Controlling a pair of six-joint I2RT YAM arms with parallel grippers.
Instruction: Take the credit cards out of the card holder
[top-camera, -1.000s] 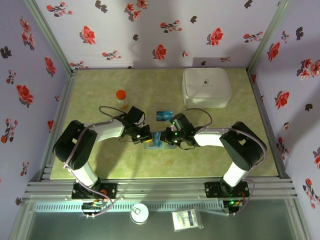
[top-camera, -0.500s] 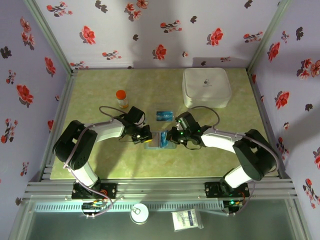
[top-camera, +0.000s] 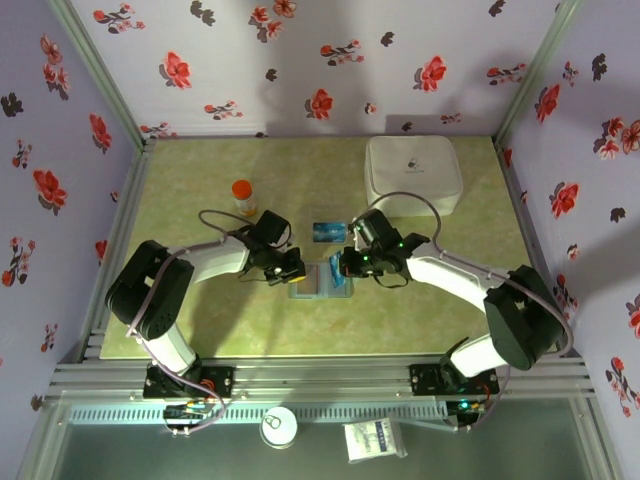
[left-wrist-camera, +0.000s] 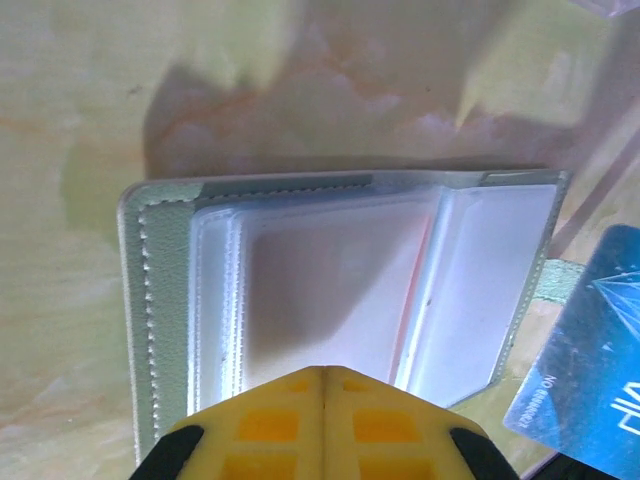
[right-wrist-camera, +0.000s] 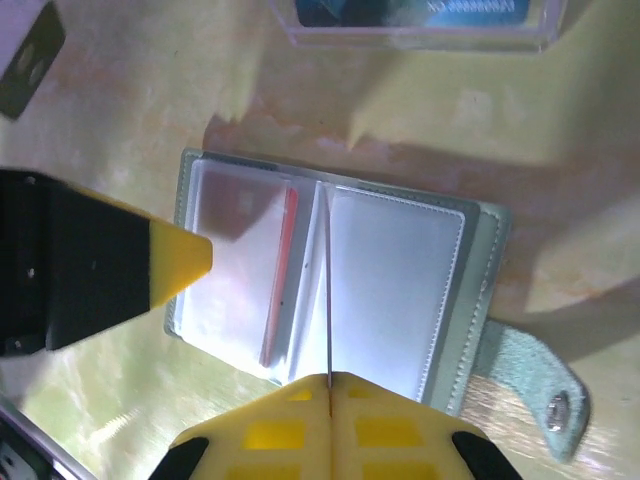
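The grey-blue card holder (top-camera: 312, 284) lies open on the green table, its clear sleeves facing up (right-wrist-camera: 400, 290) (left-wrist-camera: 170, 300). My left gripper (top-camera: 291, 268) (left-wrist-camera: 325, 372) is shut, its tip resting on the holder's left panel. My right gripper (top-camera: 341, 265) (right-wrist-camera: 328, 378) is shut on the blue-teal card (left-wrist-camera: 590, 350), held on edge just above the holder's fold (right-wrist-camera: 328, 290). The red card shows as a thin red edge (right-wrist-camera: 290, 270) inside a left sleeve. Another blue card in a clear case (top-camera: 328, 231) (right-wrist-camera: 420, 12) lies just beyond the holder.
A white rounded case (top-camera: 413, 174) sits at the back right. An orange-capped bottle (top-camera: 243, 196) stands at the back left of the holder. The holder's strap with a snap (right-wrist-camera: 540, 390) sticks out on its right side. Flowered walls close in the table.
My right gripper has drawn the blue-teal card up out of the holder, and the right arm's elbow has swung out to the right. The left gripper has stayed on the holder.
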